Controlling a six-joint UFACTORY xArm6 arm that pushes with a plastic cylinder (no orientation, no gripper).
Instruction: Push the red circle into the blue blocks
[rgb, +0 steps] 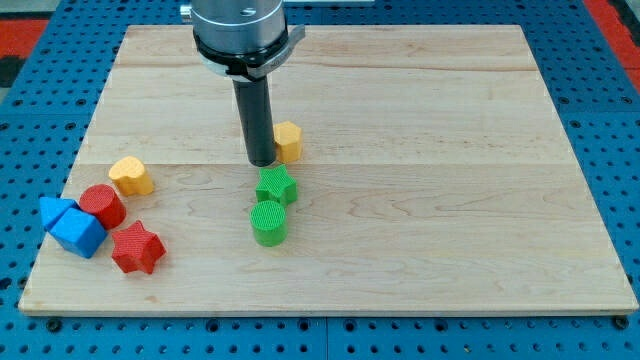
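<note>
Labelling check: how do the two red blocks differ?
The red circle is round; the red star has points. The red circle touches the blue blocks; the red star sits just right of them, nearer the view's bottom. Both are the same red and far from my tip.

The table (420, 120) is pale wood with a fine grain, set on a blue pegboard (30, 100) dotted with holes. The rod (256, 115) is dark grey. The circle (102, 205) and star (136, 248) are red, two blocks (70, 225) blue, two (131, 176) yellow-orange, two (268, 222) green with ribbed tops
</note>
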